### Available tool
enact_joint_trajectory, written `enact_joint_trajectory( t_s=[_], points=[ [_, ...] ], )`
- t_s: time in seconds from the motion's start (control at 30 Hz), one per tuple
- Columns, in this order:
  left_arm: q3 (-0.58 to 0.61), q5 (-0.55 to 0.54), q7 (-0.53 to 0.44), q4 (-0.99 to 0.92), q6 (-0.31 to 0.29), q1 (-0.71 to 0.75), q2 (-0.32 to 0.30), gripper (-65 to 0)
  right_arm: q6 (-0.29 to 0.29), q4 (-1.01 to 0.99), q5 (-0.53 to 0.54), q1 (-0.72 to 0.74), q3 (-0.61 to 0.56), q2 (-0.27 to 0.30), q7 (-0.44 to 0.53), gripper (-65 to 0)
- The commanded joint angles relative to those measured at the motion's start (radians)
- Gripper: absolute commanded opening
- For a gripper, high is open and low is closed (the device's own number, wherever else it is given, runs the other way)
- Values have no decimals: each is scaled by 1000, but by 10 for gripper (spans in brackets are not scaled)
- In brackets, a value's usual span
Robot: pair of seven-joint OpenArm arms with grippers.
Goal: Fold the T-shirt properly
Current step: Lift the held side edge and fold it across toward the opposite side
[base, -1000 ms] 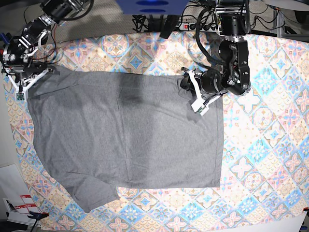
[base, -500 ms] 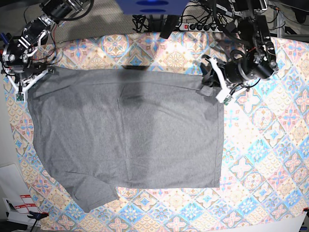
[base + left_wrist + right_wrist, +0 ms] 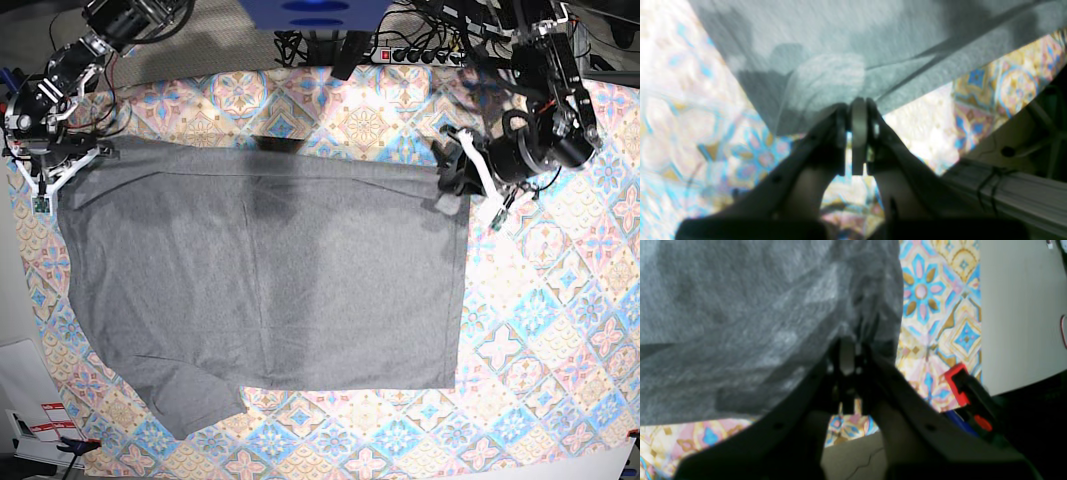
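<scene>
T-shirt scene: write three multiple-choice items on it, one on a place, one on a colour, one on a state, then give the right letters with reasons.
1. Where on the T-shirt does the left hand grip?
A. its far corner on the base view's right
B. its near hem
C. its middle

2. What colour is the T-shirt?
A. red
B. grey
C. white

3. How does the right hand stand?
A. wide open above the tablecloth
B. out of view
C. shut on the T-shirt

Answers:
1 A: the base view shows that hand at the far right corner, with cloth bunched there.
2 B: every view shows plain grey fabric.
3 C: the right wrist view shows its fingers closed, with grey cloth between them.
</scene>
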Motion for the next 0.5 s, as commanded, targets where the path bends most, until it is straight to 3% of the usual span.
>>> enact_joint_trajectory(
  t_s=[0.0,0.27,0.47],
  points=[
    [-32,-4,16,8,-1,-33,-7,-650,-5,19,7,28,0,18,19,-638],
    [-126,25,16,-7,-1,-171,-5,-650,-5,2,1,127,0,33,13,-636],
    [-120,82,16,-181,-1,-253,-4,-650,-5,-139,-144,206,-95,44,24,-639]
  ],
)
